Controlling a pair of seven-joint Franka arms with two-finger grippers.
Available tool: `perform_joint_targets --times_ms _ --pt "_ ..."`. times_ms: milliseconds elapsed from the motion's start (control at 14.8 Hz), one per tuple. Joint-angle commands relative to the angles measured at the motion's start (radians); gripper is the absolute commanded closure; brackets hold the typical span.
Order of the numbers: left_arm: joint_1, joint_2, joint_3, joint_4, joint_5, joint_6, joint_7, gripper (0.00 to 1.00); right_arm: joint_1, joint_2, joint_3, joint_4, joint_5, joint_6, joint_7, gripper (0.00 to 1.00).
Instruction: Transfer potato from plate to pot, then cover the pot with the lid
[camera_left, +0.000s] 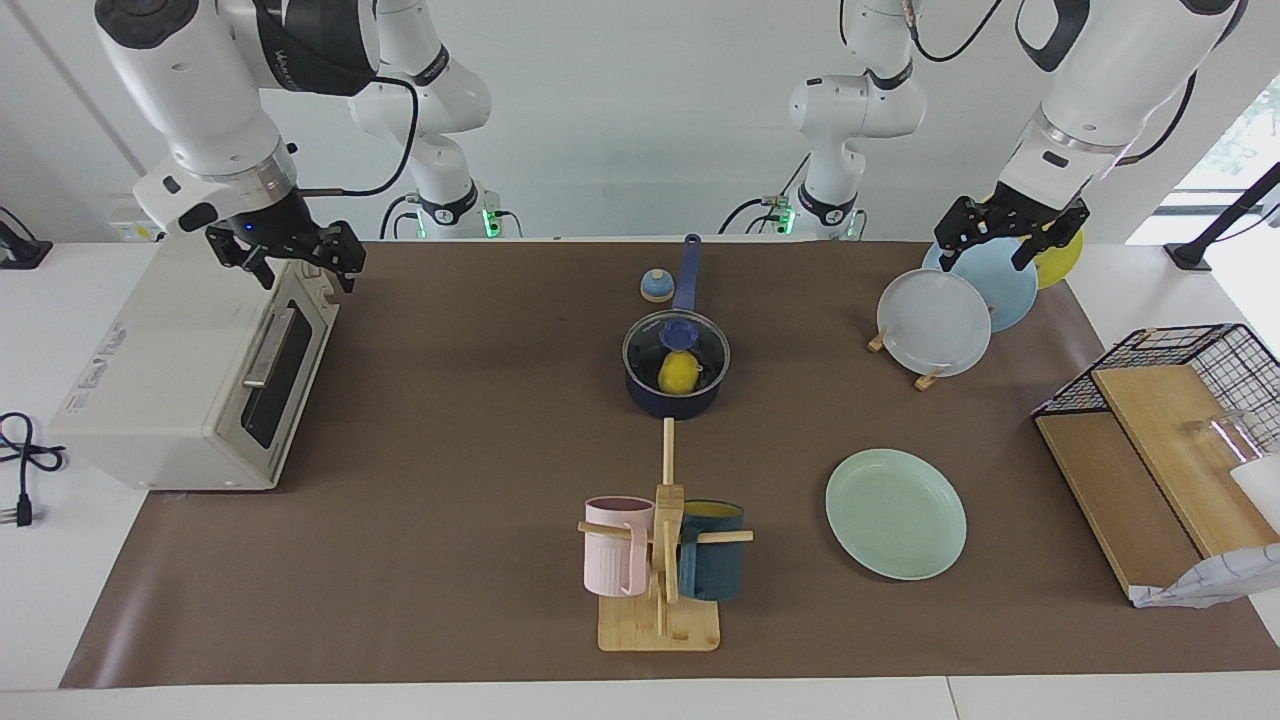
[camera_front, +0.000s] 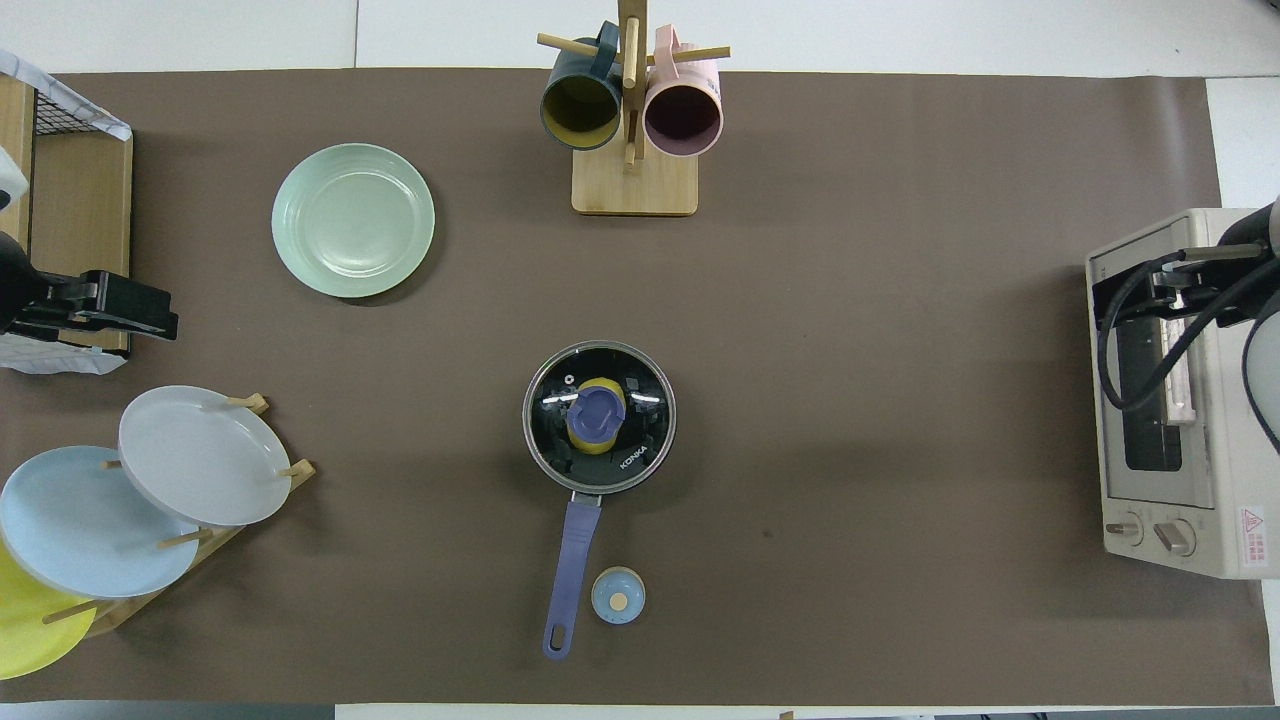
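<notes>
The yellow potato (camera_left: 679, 373) lies inside the dark navy pot (camera_left: 675, 402) at the table's middle. The glass lid (camera_left: 645, 350) with its blue knob sits on the pot. The pot's long blue handle (camera_left: 689, 270) points toward the robots. In the overhead view the potato (camera_front: 603, 384) shows through the lid (camera_front: 640, 400). The mint-green plate (camera_left: 895, 513) (camera_front: 353, 220) is bare, farther from the robots toward the left arm's end. My left gripper (camera_left: 1010, 240) (camera_front: 150, 315) is open, raised near the plate rack. My right gripper (camera_left: 290, 258) is open, raised over the toaster oven.
A blue-and-tan bell (camera_left: 656, 285) sits beside the pot's handle. A mug tree (camera_left: 660, 560) with a pink and a teal mug stands farther out. A toaster oven (camera_left: 200, 380) is at the right arm's end; a plate rack (camera_left: 940, 320) and a wire basket (camera_left: 1200, 360) at the left arm's.
</notes>
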Motion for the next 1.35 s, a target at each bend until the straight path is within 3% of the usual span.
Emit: perform_joint_targets --times_ms 0,1280 --pt "-0.004 -0.027 0.006 -0.026 -0.007 -0.006 -0.009 0.00 -0.031 -0.012 0.008 -0.010 0.021 0.005 -0.007 0.00" --pt "-0.004 -0.027 0.006 -0.026 -0.007 -0.006 -0.009 0.00 -0.046 -0.003 0.008 0.013 0.084 -0.019 -0.040 0.00"
